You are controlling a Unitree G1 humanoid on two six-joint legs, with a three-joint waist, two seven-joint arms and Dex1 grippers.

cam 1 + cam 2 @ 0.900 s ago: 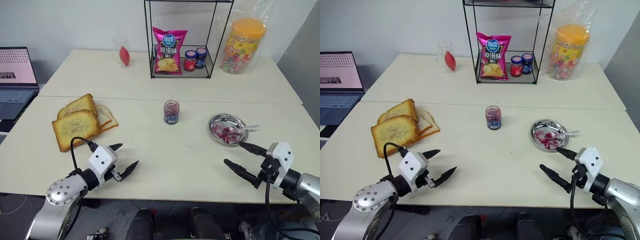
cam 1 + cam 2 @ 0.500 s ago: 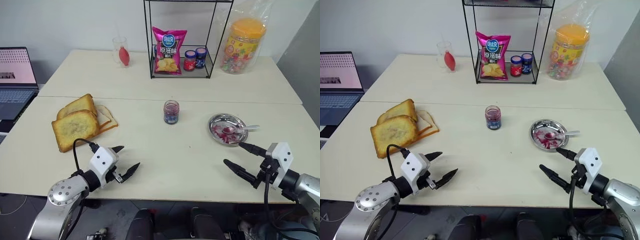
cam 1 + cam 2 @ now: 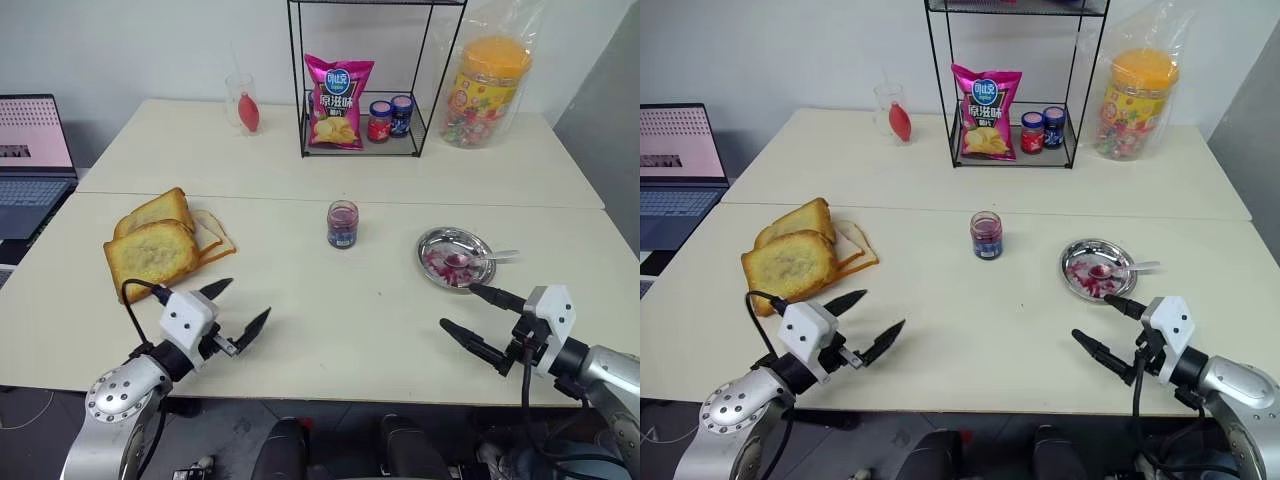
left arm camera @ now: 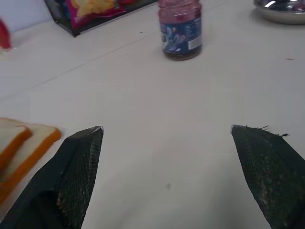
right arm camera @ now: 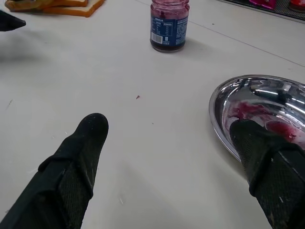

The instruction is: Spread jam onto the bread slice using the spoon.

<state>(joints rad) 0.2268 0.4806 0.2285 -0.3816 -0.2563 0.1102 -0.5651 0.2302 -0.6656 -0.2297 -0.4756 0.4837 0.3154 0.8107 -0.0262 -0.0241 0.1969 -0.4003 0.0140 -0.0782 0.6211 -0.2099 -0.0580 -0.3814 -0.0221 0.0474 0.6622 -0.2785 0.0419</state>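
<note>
Jam (image 3: 342, 224) jar at table centre; bread slice (image 3: 151, 255) far left; spoon (image 3: 480, 259) resting in the steel dish (image 3: 436, 247) at right. Left gripper (image 3: 240, 307) and right gripper (image 3: 472, 316): both near edge, fingers spread wide, empty.

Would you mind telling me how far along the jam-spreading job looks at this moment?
Done: jam smears already sit in the steel dish, where the spoon rests. In hand: nothing; the left pincer and right pincer both hover open over the table. Left: the bread slice shows no jam, so picking up the spoon, loading it from the dish or the jam jar, and spreading all remain.
</note>
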